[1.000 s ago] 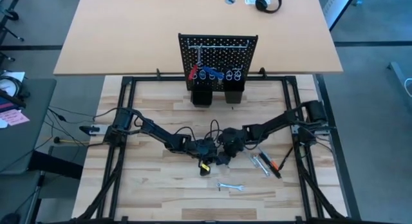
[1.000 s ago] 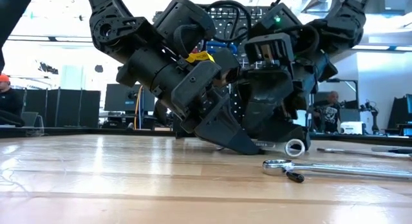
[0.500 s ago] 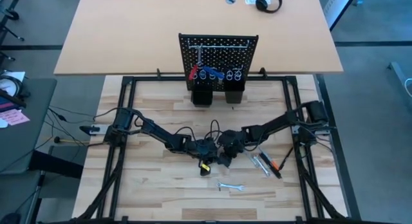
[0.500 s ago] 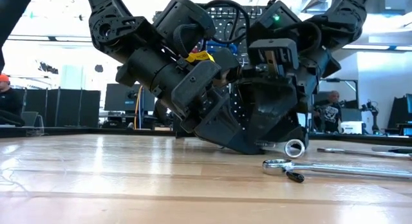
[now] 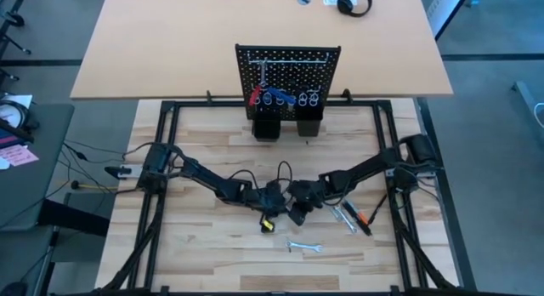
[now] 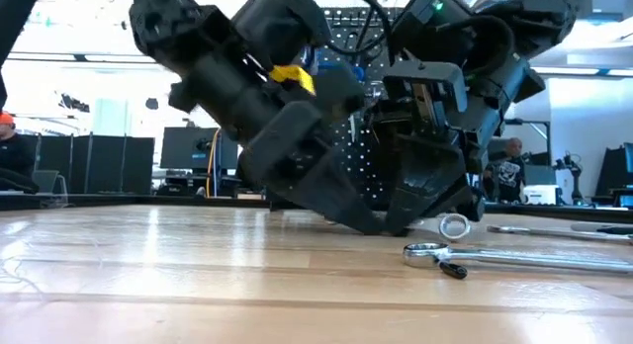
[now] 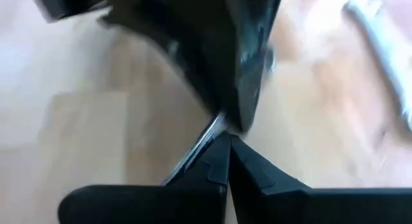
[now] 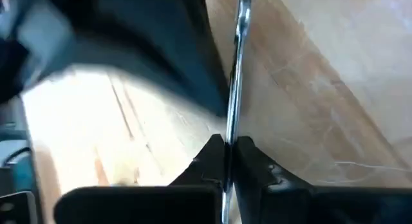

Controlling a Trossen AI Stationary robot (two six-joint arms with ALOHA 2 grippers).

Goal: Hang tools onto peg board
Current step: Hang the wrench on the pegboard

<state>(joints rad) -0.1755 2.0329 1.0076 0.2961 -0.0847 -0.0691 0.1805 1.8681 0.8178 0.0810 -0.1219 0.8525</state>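
thin silver wrench clamped between right pincer fingers, shut left pincer touching it

The pale wooden table carries a silver wrench (near its front edge) and the peg board.

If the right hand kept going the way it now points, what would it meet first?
Probably the table top: the right hand, shut on a silver wrench, points mostly down at the wood just beneath its fingertips, though depth is unclear.

Blk jointed arms w/ loose blk cables, yellow tag, green LED.
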